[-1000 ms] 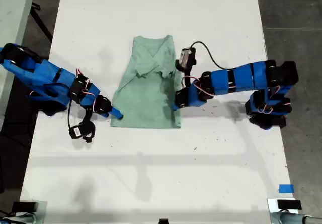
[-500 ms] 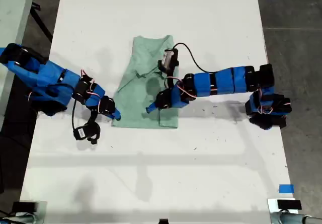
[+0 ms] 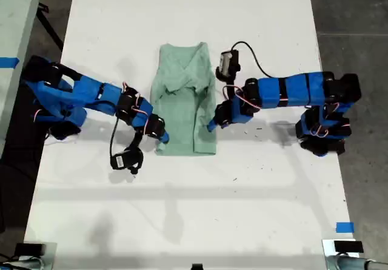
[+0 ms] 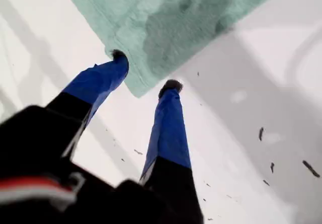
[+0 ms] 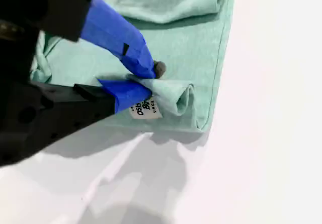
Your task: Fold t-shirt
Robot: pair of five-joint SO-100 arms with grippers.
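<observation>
Mid-fold: one jaw set clamped on the hem, the other released.

Exterior view: the t-shirt [image 3: 182,109] lies on the white table [image 3: 254,209], partly folded into a narrow strip. My second gripper [image 3: 162,138] is at its lower hem corner on the exterior view's left, and my first gripper [image 3: 211,126] is at its opposite edge.
First wrist view: jaws spread wide and holding nothing, with a shirt corner lying between the tips.
Second wrist view: jaws clenched on a bunched fold of the shirt next to the label [image 5: 143,108].
Risk: the pinch is small, so a fast pull could slip the cloth or drag the whole shirt askew. The open jaws could snag that corner and undo the fold.
</observation>
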